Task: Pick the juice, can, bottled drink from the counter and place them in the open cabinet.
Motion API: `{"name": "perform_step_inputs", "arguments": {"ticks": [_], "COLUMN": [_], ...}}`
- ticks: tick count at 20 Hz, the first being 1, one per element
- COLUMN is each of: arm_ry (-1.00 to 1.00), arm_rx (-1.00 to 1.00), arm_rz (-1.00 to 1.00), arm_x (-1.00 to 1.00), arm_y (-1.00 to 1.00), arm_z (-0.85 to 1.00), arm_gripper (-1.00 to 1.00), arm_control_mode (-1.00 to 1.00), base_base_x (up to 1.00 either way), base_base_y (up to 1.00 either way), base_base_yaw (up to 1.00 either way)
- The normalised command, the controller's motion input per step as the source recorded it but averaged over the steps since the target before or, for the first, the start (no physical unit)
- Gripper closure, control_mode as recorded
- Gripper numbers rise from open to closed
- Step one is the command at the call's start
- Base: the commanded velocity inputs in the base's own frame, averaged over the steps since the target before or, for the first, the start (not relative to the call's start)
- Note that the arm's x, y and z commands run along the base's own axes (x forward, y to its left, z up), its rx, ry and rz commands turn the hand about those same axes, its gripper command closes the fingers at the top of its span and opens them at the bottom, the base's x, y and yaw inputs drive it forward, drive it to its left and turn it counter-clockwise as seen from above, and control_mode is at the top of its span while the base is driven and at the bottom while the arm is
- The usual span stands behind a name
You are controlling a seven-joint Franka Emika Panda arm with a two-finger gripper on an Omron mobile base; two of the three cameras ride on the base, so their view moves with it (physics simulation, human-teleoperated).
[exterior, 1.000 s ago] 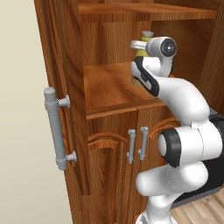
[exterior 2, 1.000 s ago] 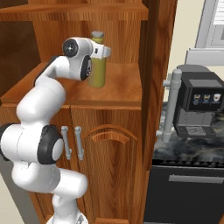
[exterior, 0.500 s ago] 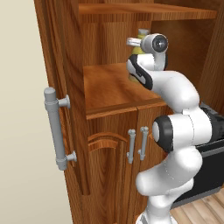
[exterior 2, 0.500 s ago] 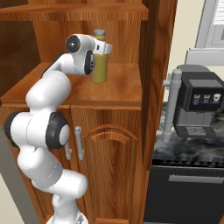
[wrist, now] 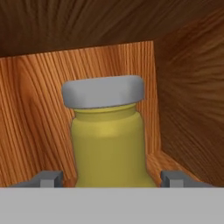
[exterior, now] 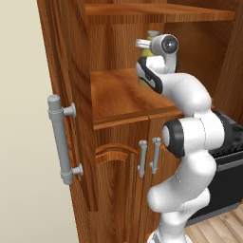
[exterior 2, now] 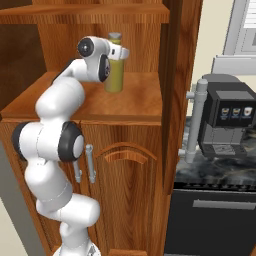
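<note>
Yellow juice (wrist: 109, 148), grey cap (wrist: 103, 91)

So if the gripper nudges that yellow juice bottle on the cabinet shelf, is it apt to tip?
Probably somewhat. The juice stands upright, tall and narrow on the open cabinet shelf, so a push near its grey cap would likely topple it. Its smooth round body looks rigid but possibly slippery. The gripper fingers flank it, so contact would land high.

Open cabinet (exterior 2: 135, 100) shelf: juice (exterior 2: 114, 70) standing upright.
</note>
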Motion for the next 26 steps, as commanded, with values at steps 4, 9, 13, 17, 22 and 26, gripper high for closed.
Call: {"name": "perform_step_inputs", "arguments": {"ticks": [4, 9, 13, 17, 22, 26], "arm_ry": [0.00, 0.00, -0.02, -0.06, -0.07, -0.04], "arm_rx": [0.00, 0.00, 0.00, 0.00, 0.00, -0.01], "arm_rz": [0.00, 0.00, 0.00, 0.00, 0.00, 0.00], "arm_x": [0.34, 0.37, 0.37, 0.36, 0.21, 0.02], "arm_y": [0.00, 0.00, 0.00, 0.00, 0.01, 0.03], "arm_z": [-0.22, -0.32, -0.34, -0.42, -0.40, -0.41], "arm_gripper": [1.00, 1.00, 1.00, 1.00, 1.00, 1.00], "arm_control_mode": [-1.00, -1.00, -1.00, -1.00, -1.00, -1.00], "base_base_x": [0.00, 0.00, 0.00, 0.00, 0.00, 0.00], "base_base_y": [0.00, 0.00, 0.00, 0.00, 0.00, 0.00], "base_base_yaw": [0.00, 0.00, 0.00, 0.00, 0.00, 0.00]}}
